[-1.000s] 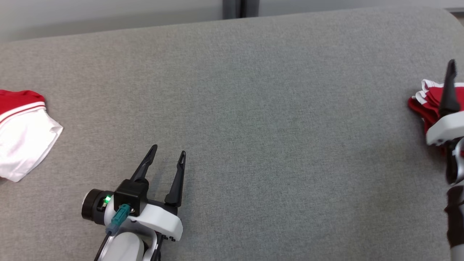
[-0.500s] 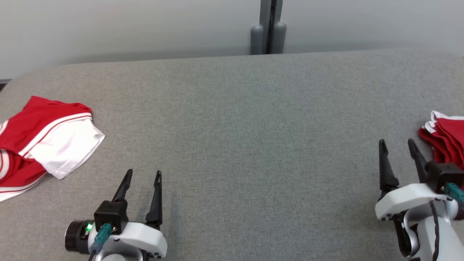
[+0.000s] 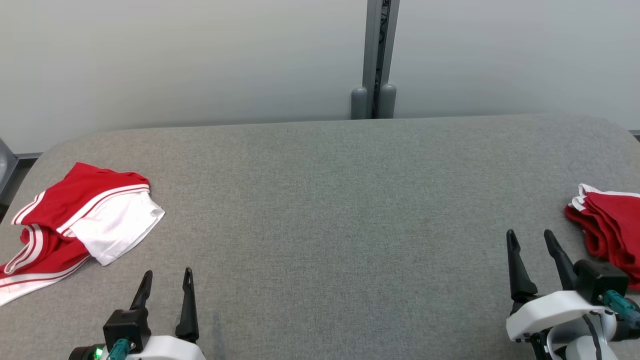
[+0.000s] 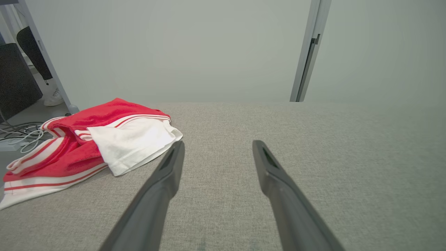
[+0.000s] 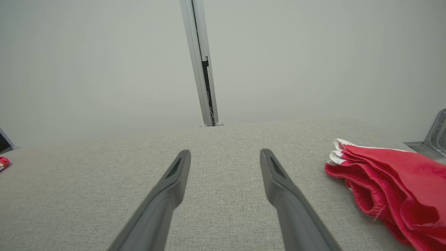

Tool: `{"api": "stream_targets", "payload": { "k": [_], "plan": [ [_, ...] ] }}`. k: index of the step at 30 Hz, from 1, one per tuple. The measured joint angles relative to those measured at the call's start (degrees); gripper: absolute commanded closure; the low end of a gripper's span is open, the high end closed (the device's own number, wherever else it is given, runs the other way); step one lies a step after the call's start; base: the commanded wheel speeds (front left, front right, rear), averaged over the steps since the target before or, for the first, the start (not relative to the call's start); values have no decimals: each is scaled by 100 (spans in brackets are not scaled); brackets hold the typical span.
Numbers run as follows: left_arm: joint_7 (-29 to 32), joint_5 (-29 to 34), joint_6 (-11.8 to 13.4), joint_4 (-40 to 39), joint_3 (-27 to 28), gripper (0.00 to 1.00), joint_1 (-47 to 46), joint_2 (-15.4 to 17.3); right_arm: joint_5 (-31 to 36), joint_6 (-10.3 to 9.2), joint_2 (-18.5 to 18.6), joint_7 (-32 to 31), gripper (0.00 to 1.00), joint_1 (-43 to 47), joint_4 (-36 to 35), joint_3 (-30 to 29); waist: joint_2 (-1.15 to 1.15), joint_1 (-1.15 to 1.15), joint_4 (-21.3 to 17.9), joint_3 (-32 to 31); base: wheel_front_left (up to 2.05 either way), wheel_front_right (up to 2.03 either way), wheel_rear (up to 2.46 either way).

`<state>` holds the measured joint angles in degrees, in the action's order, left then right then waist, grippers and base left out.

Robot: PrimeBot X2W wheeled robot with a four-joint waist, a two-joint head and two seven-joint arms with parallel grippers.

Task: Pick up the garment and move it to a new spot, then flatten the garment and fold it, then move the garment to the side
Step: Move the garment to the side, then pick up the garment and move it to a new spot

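Your left gripper [image 3: 167,272] and right gripper [image 3: 529,232] hang released and empty; the folded red garment [image 3: 607,227] lies at the right edge, apparently set aside.

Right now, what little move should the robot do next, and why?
Probably reach the open left gripper toward the crumpled garment: it lies unfolded on that side, nothing is held, and the folded pile already sits aside at the right.

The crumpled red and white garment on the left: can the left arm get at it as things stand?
Probably yes. The open left pincer sits near the crumpled red and white garment, holding nothing, with only bare grey fabric tabletop between them.
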<state>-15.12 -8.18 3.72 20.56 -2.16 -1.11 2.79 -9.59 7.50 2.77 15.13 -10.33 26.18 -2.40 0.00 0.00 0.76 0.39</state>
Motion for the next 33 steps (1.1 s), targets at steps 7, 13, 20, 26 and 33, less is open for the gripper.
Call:
{"api": "stream_targets", "payload": {
  "k": [7,13,20,26,33],
  "plan": [
    [0,-16,22,3,21,0,96,0,-107,0,0,0,0,181,-86,136,0,0,-35,-112,0,0,0],
    [0,-16,19,20,15,0,112,-1,-138,0,0,0,0,245,-88,225,0,0,-26,-116,0,0,0],
    [0,-14,-13,38,-20,0,112,-2,-142,0,1,0,0,270,-57,242,0,0,103,-92,0,0,0],
    [0,-8,-18,44,-20,0,112,0,-129,0,0,1,0,278,-57,299,0,0,337,-68,0,0,0],
    [0,3,-10,43,87,0,174,-1,-166,0,-1,1,0,359,-69,427,0,0,974,-57,0,0,0]
  ]
}}
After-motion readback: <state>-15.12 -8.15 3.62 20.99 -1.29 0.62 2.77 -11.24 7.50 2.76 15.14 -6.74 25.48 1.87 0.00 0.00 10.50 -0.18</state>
